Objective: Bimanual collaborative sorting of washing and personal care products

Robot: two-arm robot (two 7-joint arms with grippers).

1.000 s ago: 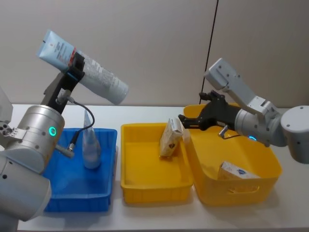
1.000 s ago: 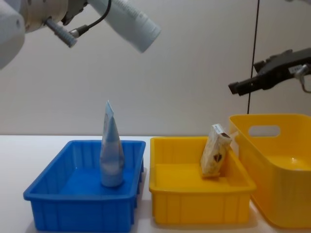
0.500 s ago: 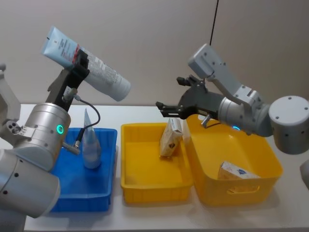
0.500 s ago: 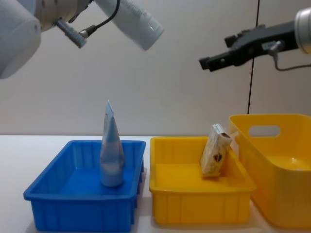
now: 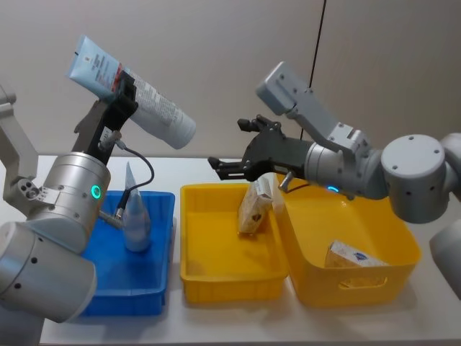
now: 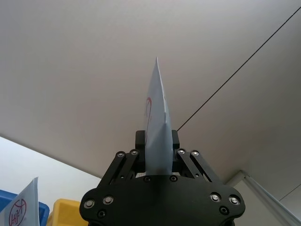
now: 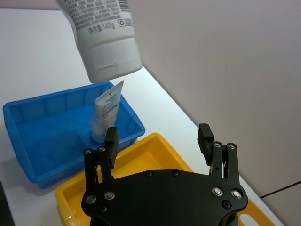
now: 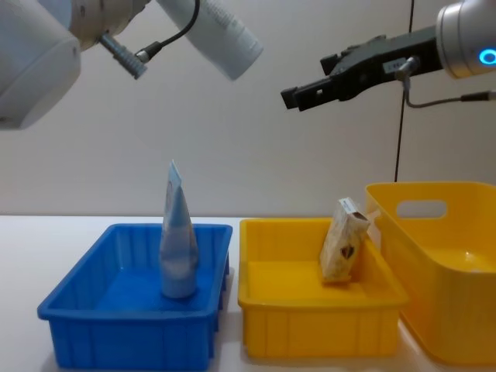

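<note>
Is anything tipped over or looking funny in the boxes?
Yes. The cream carton in the shallow yellow tray stands tilted, leaning at the tray's right side. The white carton in the deep yellow bin lies slanted too. The standing tube in the blue bin balances upright. The left gripper holds the raised tube aloft.

Soft, even room light falls from above (no hard glare anywhere). The yellow bin [image 5: 230, 189] casts only a faint shadow on the counter [image 5: 238, 317] at lower centre; the wall [image 5: 216, 65] is uniformly lit.
</note>
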